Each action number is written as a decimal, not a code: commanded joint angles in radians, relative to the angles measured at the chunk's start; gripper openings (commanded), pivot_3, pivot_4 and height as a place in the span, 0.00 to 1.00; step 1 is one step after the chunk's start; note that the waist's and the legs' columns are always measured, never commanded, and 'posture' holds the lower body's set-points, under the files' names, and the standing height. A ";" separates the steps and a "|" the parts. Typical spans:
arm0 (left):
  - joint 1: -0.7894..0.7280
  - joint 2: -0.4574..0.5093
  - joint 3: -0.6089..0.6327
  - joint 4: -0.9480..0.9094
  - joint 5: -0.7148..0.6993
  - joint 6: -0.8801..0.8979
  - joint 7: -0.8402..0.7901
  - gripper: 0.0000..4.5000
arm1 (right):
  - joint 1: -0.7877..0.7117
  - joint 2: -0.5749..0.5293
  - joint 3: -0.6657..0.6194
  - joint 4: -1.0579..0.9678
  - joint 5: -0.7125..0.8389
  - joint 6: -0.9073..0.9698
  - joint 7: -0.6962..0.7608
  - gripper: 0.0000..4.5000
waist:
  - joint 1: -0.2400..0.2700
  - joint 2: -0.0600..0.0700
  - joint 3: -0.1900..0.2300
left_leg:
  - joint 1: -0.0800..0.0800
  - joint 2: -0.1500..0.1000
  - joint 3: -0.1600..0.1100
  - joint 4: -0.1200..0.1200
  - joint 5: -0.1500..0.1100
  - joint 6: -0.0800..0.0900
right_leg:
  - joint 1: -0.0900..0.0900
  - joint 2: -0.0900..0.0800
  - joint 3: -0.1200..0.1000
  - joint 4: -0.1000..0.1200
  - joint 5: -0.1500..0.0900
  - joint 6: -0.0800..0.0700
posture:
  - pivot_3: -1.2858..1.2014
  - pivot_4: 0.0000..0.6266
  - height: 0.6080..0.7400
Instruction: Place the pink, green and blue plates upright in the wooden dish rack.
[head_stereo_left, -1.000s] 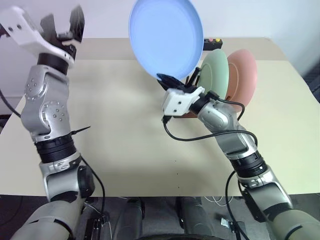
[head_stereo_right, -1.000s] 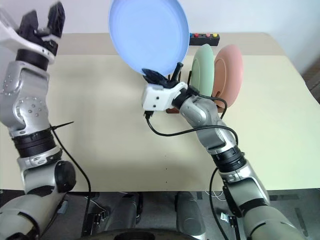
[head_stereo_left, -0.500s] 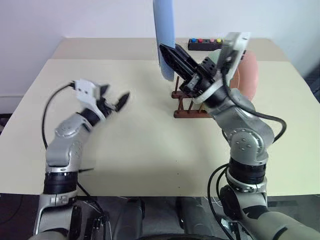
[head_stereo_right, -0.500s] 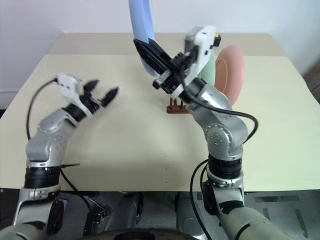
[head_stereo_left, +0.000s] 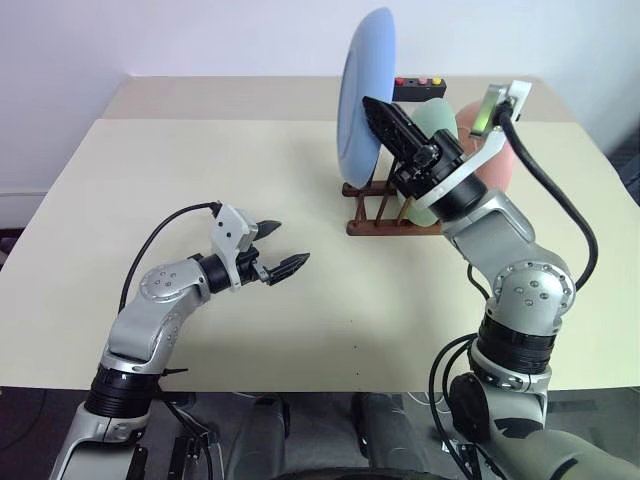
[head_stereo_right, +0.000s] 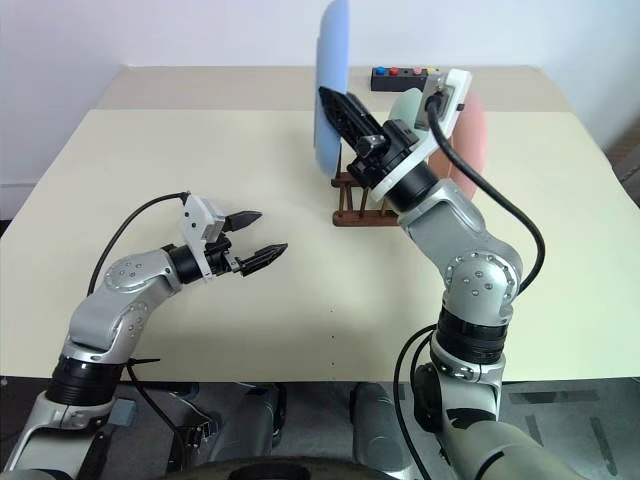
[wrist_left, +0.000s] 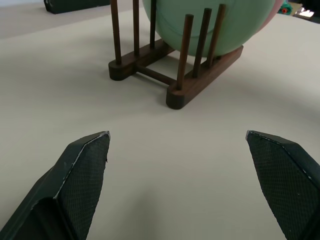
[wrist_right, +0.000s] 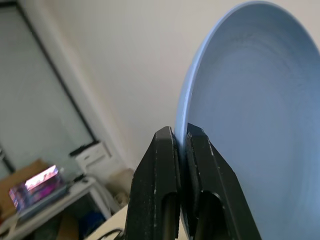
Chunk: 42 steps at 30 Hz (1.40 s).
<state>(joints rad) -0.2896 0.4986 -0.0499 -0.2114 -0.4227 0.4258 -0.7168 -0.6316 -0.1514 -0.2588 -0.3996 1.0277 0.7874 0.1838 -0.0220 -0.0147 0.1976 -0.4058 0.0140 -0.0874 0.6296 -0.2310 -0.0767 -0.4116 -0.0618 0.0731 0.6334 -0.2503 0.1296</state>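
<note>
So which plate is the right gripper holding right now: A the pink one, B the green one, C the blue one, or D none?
C: the right gripper is shut on the rim of the blue plate, held on edge above the wooden dish rack.

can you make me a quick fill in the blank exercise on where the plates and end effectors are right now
1. The right end effector is shut on the rim of the ____ plate, held on edge above the wooden dish rack.
2. The plate standing in the rack next to the pink plate is ____.
3. The left end effector hovers over the table with its fingers ____.

Missing words: blue; green; open
</note>
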 joint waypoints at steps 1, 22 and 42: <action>-0.016 -0.004 -0.001 -0.035 0.004 -0.002 -0.004 0.99 | -0.032 -0.025 -0.017 -0.003 0.024 -0.028 -0.010 0.00 | -0.001 0.000 0.000 | 0.000 0.000 0.000 0.000 0.000 0.000 | 0.000 0.000 0.000 0.000 0.000 0.000 | 0.52 0.24 0.92; -0.002 -0.009 -0.020 -0.085 -0.007 0.032 -0.030 0.99 | -0.033 -0.047 -0.034 0.130 0.052 -0.024 -0.076 0.00 | -0.001 0.000 0.000 | 0.000 0.000 0.000 0.000 0.000 0.000 | -0.001 0.000 0.000 0.000 0.000 0.000 | 0.52 0.24 0.92; -0.004 -0.017 -0.028 -0.078 0.001 0.025 -0.034 1.00 | -0.033 -0.086 -0.023 0.149 0.010 -0.048 -0.056 0.99 | -0.001 0.000 0.000 | -0.001 0.000 0.000 0.000 0.000 0.000 | -0.001 0.000 0.000 -0.001 0.000 0.000 | 0.52 0.24 0.92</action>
<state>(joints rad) -0.2886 0.4810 -0.0810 -0.2590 -0.4230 0.4554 -0.7471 -0.6376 -0.2186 -0.2802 -0.2291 1.0440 0.7623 0.1134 -0.0233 -0.0145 0.1977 -0.4063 0.0141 -0.0874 0.6292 -0.2310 -0.0766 -0.4121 -0.0618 0.0732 0.6328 -0.2503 0.1296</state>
